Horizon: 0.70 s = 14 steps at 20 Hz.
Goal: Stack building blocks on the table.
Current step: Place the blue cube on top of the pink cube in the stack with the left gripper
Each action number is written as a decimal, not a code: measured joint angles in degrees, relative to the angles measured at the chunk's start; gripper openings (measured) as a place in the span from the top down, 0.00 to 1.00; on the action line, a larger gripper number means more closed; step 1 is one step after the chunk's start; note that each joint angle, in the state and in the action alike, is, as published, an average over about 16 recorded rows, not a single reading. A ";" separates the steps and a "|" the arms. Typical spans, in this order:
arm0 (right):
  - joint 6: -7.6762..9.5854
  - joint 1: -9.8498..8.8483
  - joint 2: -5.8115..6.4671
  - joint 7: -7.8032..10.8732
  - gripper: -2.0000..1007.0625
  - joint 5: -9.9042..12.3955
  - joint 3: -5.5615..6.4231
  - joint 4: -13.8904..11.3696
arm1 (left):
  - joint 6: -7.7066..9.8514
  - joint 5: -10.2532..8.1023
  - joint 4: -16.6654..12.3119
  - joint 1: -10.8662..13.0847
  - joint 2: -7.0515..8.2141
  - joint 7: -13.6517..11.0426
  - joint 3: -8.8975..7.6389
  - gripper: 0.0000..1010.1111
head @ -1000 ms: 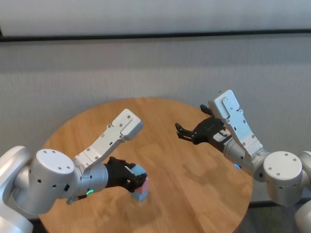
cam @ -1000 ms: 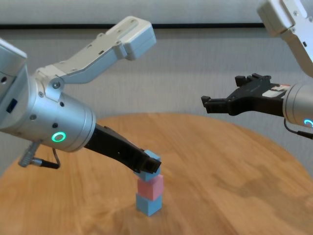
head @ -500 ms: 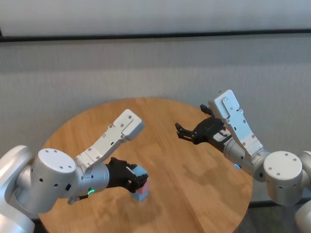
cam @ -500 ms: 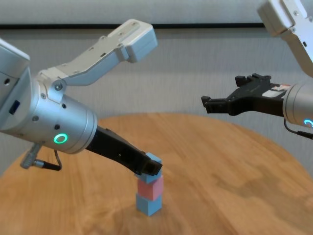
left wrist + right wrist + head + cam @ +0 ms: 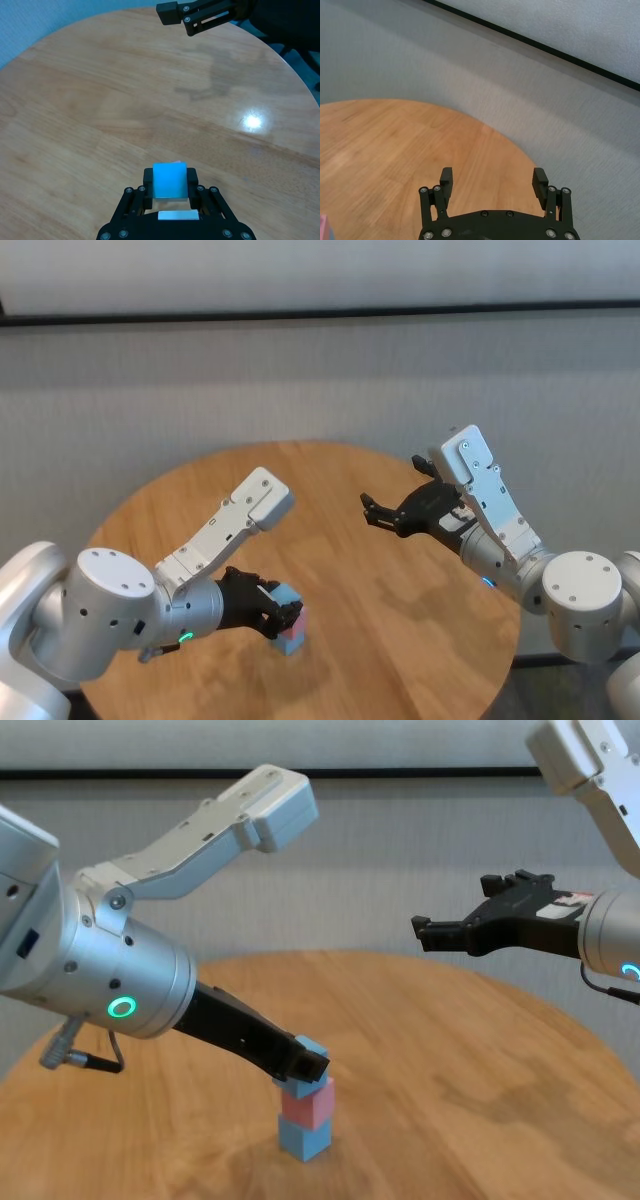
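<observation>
Stacking near finish: light blue bottom block (image 5: 302,1138) on table (image 5: 480,1100), pink block (image 5: 308,1103) on it, top light blue block (image 5: 310,1051) seated on pink, gripped between closed fingers of left claw (image 5: 303,1064). Remaining, by judgement: release, retreat. Left arm reaches low from near left, forearm sloping down to stack. Farther right, right claw (image 5: 447,930) hovers high above table, fingers spread wide, empty.
</observation>
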 joint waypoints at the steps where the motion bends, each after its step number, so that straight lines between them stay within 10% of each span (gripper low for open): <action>1: 0.00 0.00 0.00 0.00 0.01 0.00 0.00 0.00 | -0.04 -0.03 0.07 -0.01 -0.01 0.01 0.01 0.60; 14: 0.00 0.00 0.00 0.00 0.01 0.00 0.00 0.00 | -0.86 -0.23 0.83 -0.26 0.02 0.03 0.45 0.60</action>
